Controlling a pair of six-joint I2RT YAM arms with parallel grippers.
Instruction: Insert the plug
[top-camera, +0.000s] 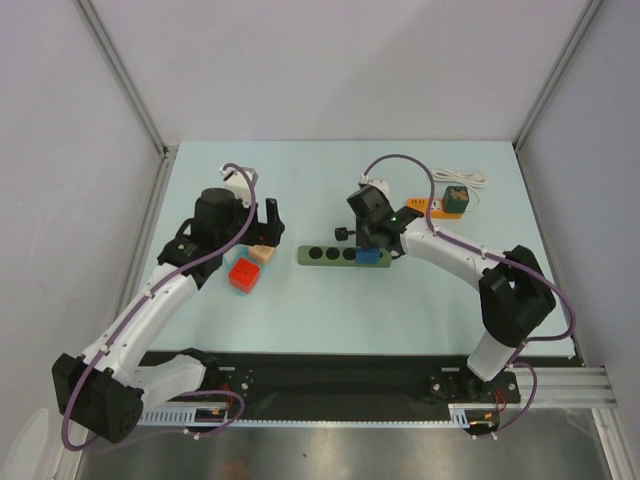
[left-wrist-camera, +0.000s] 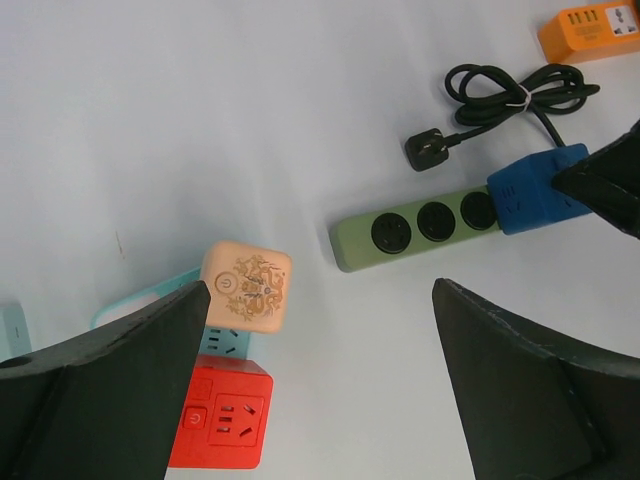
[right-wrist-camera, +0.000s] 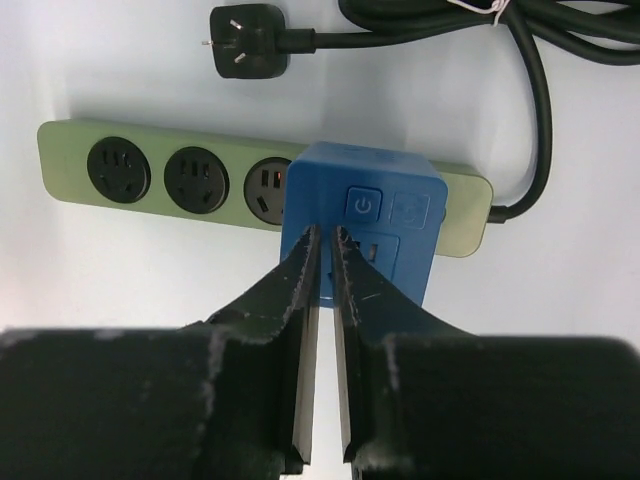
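Observation:
A green power strip (top-camera: 328, 256) lies at the table's middle, with three black sockets showing. A blue cube plug (top-camera: 371, 257) sits on its right end, partly covering the third socket (right-wrist-camera: 265, 190). In the right wrist view the strip (right-wrist-camera: 150, 175) and the blue plug (right-wrist-camera: 365, 200) are just beyond my fingers. My right gripper (right-wrist-camera: 326, 232) is shut, holding nothing, its tips over the plug's top face. My left gripper (left-wrist-camera: 322, 290) is open and empty, above bare table left of the strip (left-wrist-camera: 420, 225).
The strip's black cord plug (right-wrist-camera: 245, 40) lies behind it. A beige cube (left-wrist-camera: 247, 285), a red cube (left-wrist-camera: 220, 425) and a light blue cube (left-wrist-camera: 140, 300) sit by my left fingers. An orange strip (top-camera: 420, 208), a green-orange block (top-camera: 457, 200) and a white cable (top-camera: 465, 180) lie back right.

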